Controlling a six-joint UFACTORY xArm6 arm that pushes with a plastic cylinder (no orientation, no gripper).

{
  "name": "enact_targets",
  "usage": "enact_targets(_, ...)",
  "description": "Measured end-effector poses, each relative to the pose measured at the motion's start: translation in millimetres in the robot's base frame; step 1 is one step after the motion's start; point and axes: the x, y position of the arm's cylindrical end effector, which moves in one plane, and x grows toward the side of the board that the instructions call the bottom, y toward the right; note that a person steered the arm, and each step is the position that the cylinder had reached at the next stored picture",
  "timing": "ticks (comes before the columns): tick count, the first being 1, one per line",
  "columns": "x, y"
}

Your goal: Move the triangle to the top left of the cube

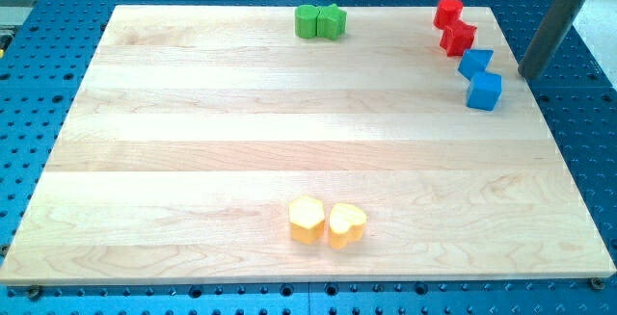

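Observation:
A blue triangle [474, 62] lies near the board's right edge, touching the top of a blue cube [485, 91] and slightly to its left. My tip [528, 74] stands at the board's right edge, to the right of the triangle and up-right of the cube, touching neither. The rod rises from it toward the view's top right.
Two red blocks [448, 12] [458, 37] sit just above the blue triangle at the top right. Two green blocks [308, 21] [331, 22] touch at the top centre. A yellow hexagon [307, 220] and a yellow heart [347, 224] sit at the bottom centre.

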Motion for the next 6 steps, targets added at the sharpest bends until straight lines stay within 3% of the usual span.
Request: enact_targets(6,-6,-45)
